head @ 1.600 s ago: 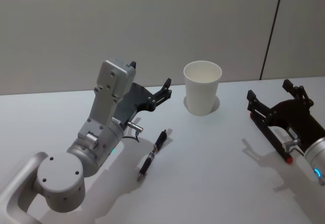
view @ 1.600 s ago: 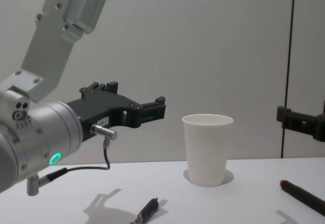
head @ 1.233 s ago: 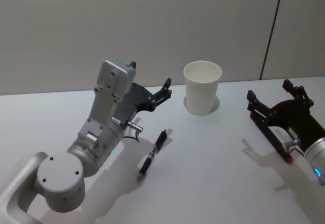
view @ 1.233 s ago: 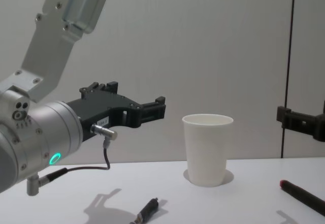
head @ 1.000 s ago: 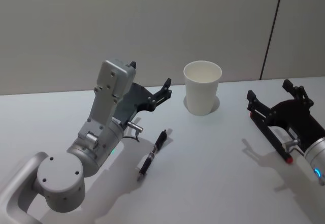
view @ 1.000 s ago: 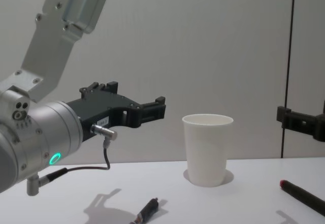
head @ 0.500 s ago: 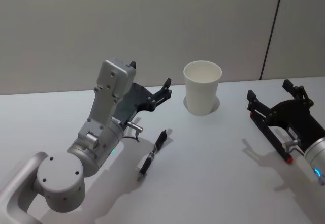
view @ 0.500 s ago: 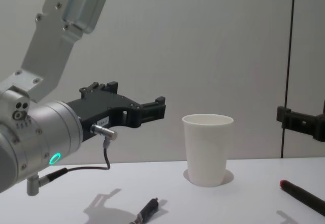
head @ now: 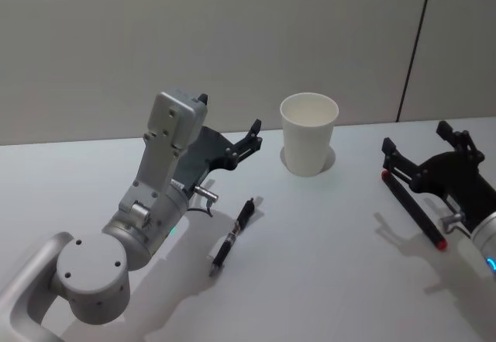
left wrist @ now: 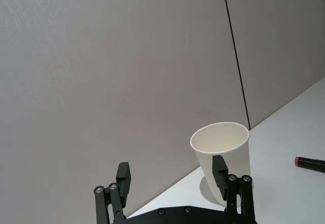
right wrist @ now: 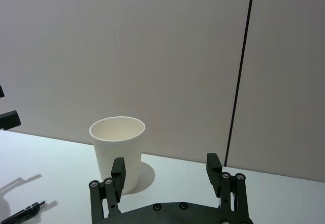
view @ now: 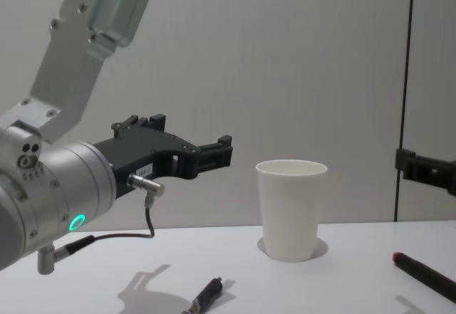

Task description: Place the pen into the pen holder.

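- White tabletop [head: 325, 272] runs from the robot to a pale grey wall [head: 116, 39].
- Nearest on the robot's left, a black pen [head: 234, 236] lies flat on the table, angled toward the far right and just beside the silver left arm.
- On the right side, a red-tipped pen [head: 413, 209] lies flat on the table, close beneath the right gripper [head: 417, 139].
- The right gripper is raised above the table with its black jaws released and spread apart.
- The left gripper [left wrist: 171, 173] is raised above the table, beyond the black pen, pointing toward the cup with its jaws released and wide apart.
- Farthest back, the pen holder [head: 308, 144], a white paper cup, stands upright near the wall, between the two grippers and apart from both pens.
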You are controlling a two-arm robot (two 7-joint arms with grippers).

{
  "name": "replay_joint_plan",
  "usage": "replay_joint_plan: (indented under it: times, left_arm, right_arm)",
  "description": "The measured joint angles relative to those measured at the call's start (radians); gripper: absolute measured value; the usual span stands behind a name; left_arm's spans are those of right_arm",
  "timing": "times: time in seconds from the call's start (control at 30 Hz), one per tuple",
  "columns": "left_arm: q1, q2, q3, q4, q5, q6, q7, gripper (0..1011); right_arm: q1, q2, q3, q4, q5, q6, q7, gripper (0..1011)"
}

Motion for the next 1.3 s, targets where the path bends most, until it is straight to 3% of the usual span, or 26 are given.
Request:
replay_joint_plan:
  times: [0.4, 0.73, 1.13, 1.3]
  left_arm:
    - [0.000, 0.000, 0.000, 0.000, 0.000, 0.000, 0.000, 1001]
    - [0.000, 0.000, 0.000, 0.000, 0.000, 0.000, 0.000, 1001]
    - [0.000, 0.000, 0.000, 0.000, 0.000, 0.000, 0.000, 1001]
    - [0.000, 0.000, 0.000, 0.000, 0.000, 0.000, 0.000, 1001]
  right_arm:
    - [-0.043, 0.049, 0.035, -0.071, 0.033, 0.043, -0.019, 1001]
    - [-0.080, 0.091, 0.069, -0.140, 0.074, 0.114, -0.048, 1001]
    - [-0.075, 0.110, 0.090, -0.174, 0.102, 0.246, -0.076, 1001]
    - [-0.052, 0.100, 0.090, -0.171, 0.104, 0.335, -0.089, 1001]
